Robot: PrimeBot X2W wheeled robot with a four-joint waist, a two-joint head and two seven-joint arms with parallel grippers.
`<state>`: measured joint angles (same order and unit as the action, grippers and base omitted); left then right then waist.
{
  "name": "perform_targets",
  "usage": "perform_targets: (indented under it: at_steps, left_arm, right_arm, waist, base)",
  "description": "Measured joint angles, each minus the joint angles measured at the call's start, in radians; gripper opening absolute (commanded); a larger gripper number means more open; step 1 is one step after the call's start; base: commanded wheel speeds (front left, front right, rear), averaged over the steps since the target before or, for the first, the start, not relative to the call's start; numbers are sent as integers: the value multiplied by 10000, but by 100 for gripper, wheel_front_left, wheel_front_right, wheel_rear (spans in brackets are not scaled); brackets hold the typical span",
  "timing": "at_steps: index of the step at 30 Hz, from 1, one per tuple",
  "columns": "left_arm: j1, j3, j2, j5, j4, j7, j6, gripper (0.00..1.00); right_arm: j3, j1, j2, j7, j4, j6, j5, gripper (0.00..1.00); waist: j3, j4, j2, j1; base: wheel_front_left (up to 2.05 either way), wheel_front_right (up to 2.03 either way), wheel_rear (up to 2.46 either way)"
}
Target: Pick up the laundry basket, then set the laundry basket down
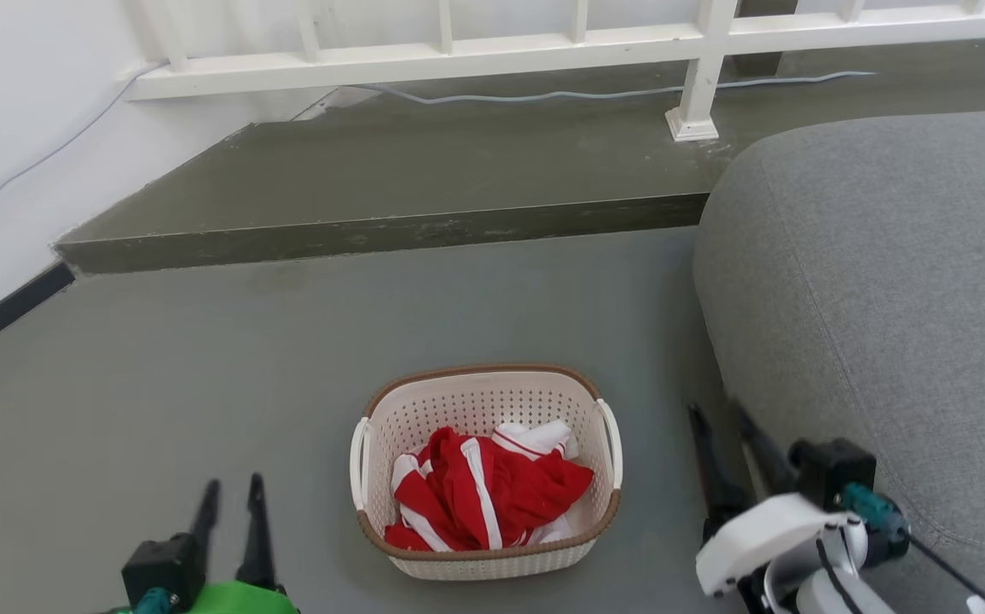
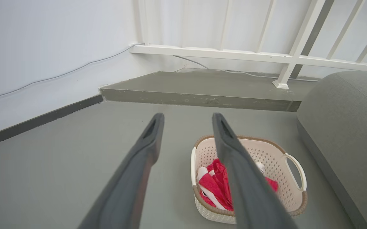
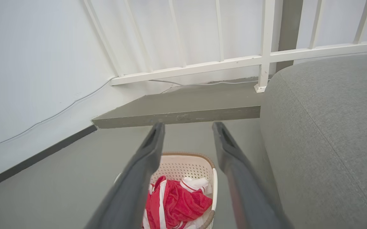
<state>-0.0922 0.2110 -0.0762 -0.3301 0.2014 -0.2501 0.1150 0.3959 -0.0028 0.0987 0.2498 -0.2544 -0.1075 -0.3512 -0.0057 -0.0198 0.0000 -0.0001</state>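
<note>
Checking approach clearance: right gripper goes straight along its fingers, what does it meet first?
Likely the raised step's front face, or bare floor just before it; depth is unclear. The right gripper points between the laundry basket and the grey sofa, touching neither.

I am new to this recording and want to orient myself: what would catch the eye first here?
The red-and-white cloth lies crumpled in the basket, which stands on the grey floor in the middle of the head view. The left gripper and right gripper flank it, both open and apart from it. A big grey sofa rises on the basket's right.
</note>
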Motion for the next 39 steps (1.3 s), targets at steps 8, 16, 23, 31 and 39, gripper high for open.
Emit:
perform_targets:
  at_steps: [8,16,23,31,39]
  left_arm:
    - [-15,19,81,-268,249,46,-25,0]
    - [-14,-115,88,-1062,247,209,-167,0]
    - [-11,-232,127,-2167,238,483,-347,0]
    - [2,-483,151,-2974,238,734,-533,0]
    - [18,-681,188,-3904,247,982,-700,0]
  right_arm:
    - [-38,380,-50,-12,-207,61,-288,0]
    - [-222,383,-71,-73,-82,194,-1043,0]
    - [-552,382,-107,-318,-6,301,-2128,0]
    - [-920,378,-142,-541,29,460,-2989,0]
    - [-1260,351,-138,-777,58,575,-3933,0]
  waist:
    - [5,9,0,0]
    - [13,21,0,0]
    - [21,35,0,0]
    - [29,50,0,1]
    - [36,64,0,0]
  base:
    - [0,0,0]
    - [0,0,0]
    - [0,0,0]
    - [0,0,0]
    - [0,0,0]
